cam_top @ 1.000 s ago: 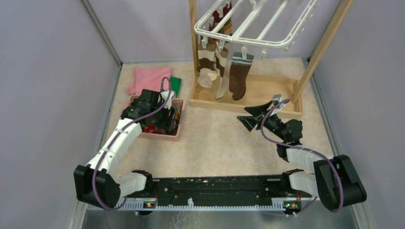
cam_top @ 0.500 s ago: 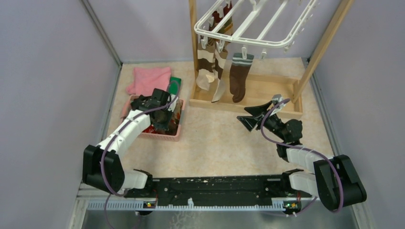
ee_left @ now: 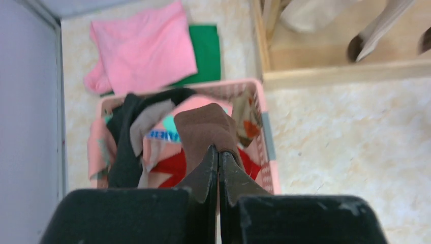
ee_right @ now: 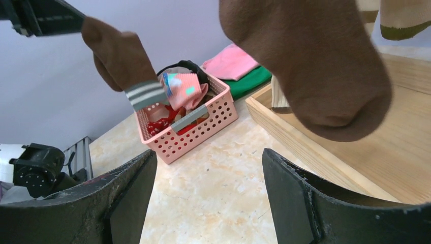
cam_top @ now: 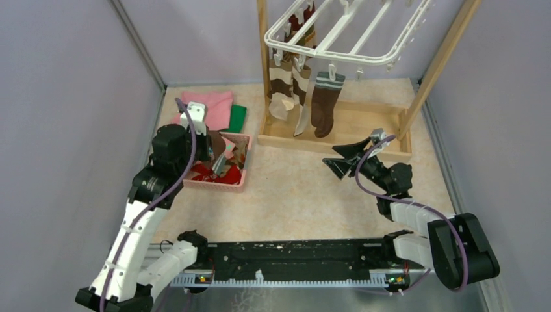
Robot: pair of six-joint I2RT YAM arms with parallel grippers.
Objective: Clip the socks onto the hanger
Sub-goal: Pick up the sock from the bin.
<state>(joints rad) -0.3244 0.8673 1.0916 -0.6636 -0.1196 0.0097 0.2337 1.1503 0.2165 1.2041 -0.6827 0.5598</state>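
My left gripper [ee_left: 219, 151] is shut on a plain brown sock [ee_left: 206, 129] with a grey striped cuff, holding it just above the pink basket [ee_left: 267, 147]. In the right wrist view this sock [ee_right: 117, 56] dangles at the upper left. From above, the left gripper [cam_top: 211, 151] hovers over the basket [cam_top: 217, 181], which holds several more socks. The white hanger [cam_top: 338, 55] hangs at the back with striped socks [cam_top: 282, 88] and a brown sock [cam_top: 323, 104] clipped under it. My right gripper [cam_top: 341, 158] stands open and empty near the wooden base, its jaws [ee_right: 208, 152] wide apart.
A folded pink cloth [cam_top: 205, 107] and a green cloth [cam_top: 238, 117] lie behind the basket. The wooden frame's tray base [cam_top: 364, 123] sits under the hanger, with posts at both sides. Purple walls close in left, right and back.
The left gripper shut on the brown sock inside the basket and the arm rose, lifting the sock above the basket. The right arm has not moved.
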